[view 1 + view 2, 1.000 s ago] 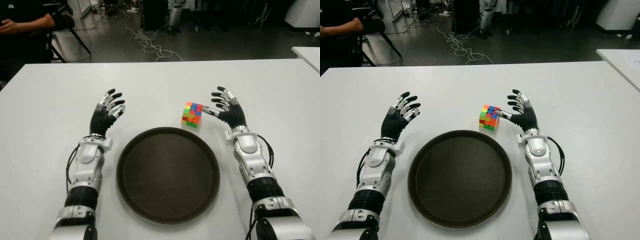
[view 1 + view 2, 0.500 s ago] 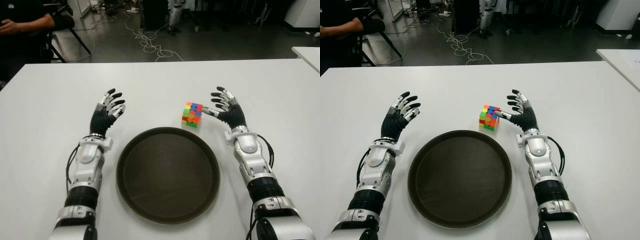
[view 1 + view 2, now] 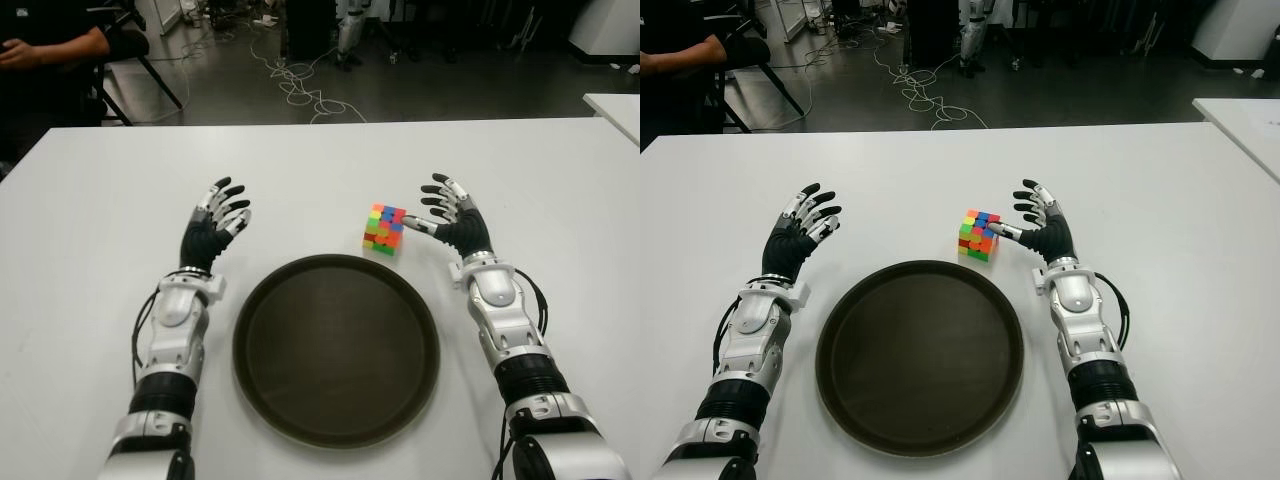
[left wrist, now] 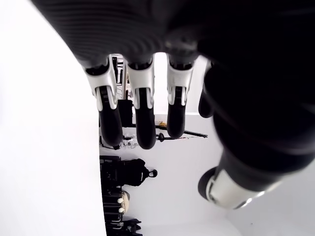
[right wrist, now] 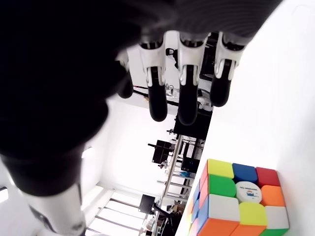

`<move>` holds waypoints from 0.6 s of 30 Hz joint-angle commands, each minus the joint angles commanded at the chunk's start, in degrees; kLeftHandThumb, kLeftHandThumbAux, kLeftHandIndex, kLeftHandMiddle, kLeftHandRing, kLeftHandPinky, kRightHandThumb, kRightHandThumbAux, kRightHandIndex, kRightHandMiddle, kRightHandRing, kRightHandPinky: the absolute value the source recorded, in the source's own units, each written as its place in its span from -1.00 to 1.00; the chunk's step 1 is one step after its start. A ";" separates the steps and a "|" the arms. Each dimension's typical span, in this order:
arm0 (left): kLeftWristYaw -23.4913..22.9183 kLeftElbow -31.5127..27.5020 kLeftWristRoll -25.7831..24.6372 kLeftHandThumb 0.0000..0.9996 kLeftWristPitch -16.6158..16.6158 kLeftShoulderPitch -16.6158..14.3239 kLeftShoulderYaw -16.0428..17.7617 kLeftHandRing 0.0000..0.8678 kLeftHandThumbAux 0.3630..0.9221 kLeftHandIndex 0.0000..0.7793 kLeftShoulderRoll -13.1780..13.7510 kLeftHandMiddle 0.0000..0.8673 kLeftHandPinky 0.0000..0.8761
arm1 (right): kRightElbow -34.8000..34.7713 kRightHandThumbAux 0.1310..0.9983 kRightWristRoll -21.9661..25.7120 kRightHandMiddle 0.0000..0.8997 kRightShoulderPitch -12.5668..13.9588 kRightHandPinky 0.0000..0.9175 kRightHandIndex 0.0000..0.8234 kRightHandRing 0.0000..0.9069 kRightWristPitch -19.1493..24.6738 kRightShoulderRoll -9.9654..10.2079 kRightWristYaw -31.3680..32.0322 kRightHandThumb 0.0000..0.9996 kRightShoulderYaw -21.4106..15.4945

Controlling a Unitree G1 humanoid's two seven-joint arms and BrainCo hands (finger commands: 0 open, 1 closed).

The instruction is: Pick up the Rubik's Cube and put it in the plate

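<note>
Left eye view: right hand (image 3: 450, 215), fingers spread and empty, sits just beside the Rubik's Cube (image 3: 384, 229)—approach stage, next it must close around it.

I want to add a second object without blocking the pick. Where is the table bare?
Bare table stretches beyond the left hand to the far edge, and right of the right hand. It is crowded where the Rubik's Cube sits between that open hand's thumb and the plate, whose inside is empty.
</note>
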 joint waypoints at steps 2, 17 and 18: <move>-0.14 -0.40 -0.11 -0.69 0.14 0.27 0.04 -0.48 0.46 -0.68 0.10 -0.53 -0.41 | -0.44 0.53 -1.02 -0.45 0.30 -0.51 -0.62 -0.48 -0.66 0.04 -1.00 -1.00 0.46; -1.27 -1.19 -0.02 -0.75 0.27 1.05 -0.17 -0.49 0.42 -0.69 0.73 -0.55 -0.41 | -1.21 0.63 -19.20 -0.50 0.45 -0.54 -0.61 -0.49 -21.30 -3.10 -21.84 -1.00 5.47; -1.32 -1.20 -0.02 -0.76 0.27 1.08 -0.17 -0.49 0.40 -0.69 0.75 -0.54 -0.42 | -0.53 0.66 -20.31 -0.50 0.11 -0.48 -0.62 -0.47 -22.64 -3.42 -23.39 -1.00 5.72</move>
